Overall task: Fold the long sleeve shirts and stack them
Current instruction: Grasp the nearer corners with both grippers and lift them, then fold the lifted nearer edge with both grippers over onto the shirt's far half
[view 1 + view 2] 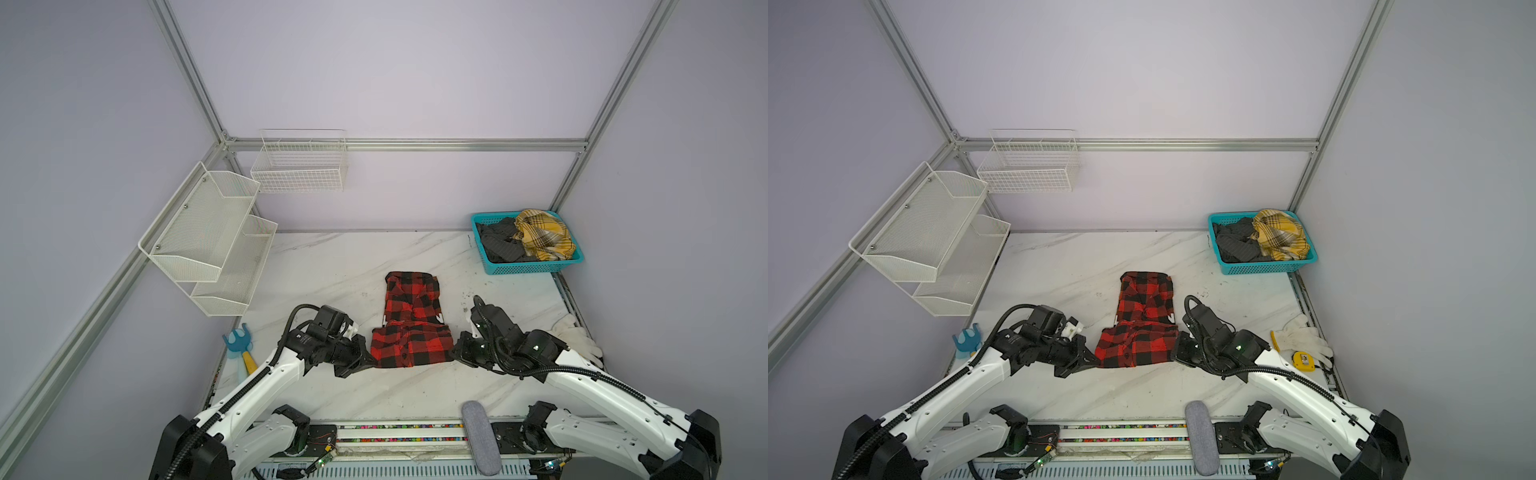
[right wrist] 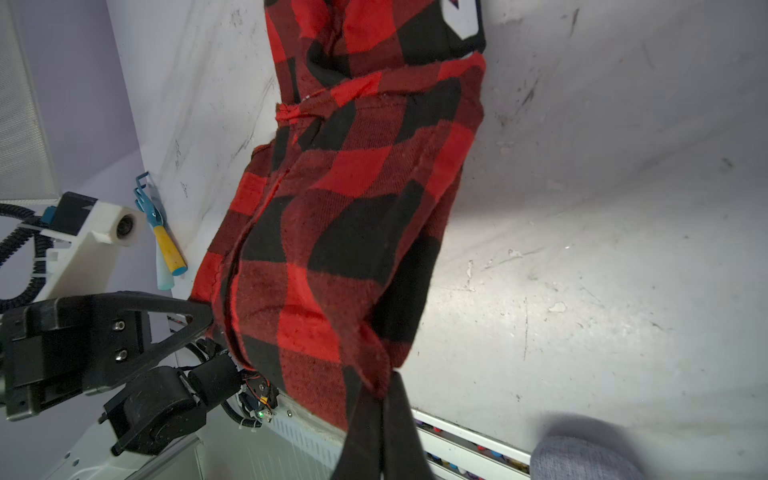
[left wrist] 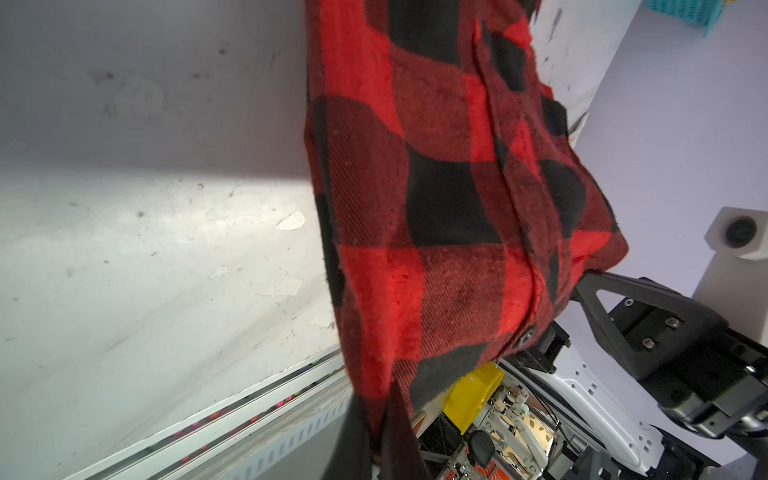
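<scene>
White marble bench (image 1: 332,266) holds the checked shirt (image 1: 411,328) at centre, its 6 o'clock hem pinched by the left gripper (image 1: 371,361) and right gripper (image 1: 456,353), both closed; uneven carrying could skew the fold.

The shirt (image 1: 409,336) is red-and-black check, the basket (image 1: 536,269) teal, the table (image 1: 332,266) white with grey veins.

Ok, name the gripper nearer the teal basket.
Right. The right gripper holds the shirt on the side toward the teal basket; the left gripper holds the opposite side.
</scene>
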